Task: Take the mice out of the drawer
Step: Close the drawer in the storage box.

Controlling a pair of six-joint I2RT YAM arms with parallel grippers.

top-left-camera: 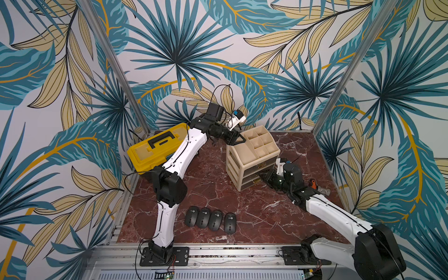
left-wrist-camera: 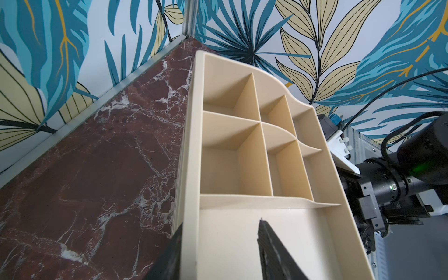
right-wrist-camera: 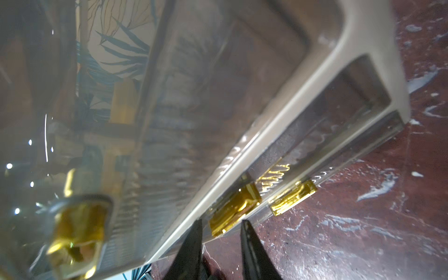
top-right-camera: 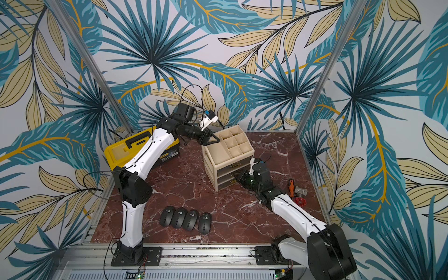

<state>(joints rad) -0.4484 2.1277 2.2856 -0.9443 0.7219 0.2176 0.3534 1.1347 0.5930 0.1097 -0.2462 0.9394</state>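
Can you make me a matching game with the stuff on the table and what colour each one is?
Things:
1. mice
2. toolbox
3. drawer unit
4. valve wheel

Colours:
A. red
B. beige
C. black
D. yellow

Pairs: 1-C, 2-D, 3-B, 4-A

Operator, note: no legible text, brand or number anywhere in your views.
- Mice (top-left-camera: pixel 215 219), lower centre in both top views: four in row, round white logo (top-left-camera: pixel 231 217) on each, too small to read.
- Toolbox (top-right-camera: pixel 116 150), left of centre: small label (top-right-camera: pixel 167 158) on black base in a top view, lettering blurred, unreadable.
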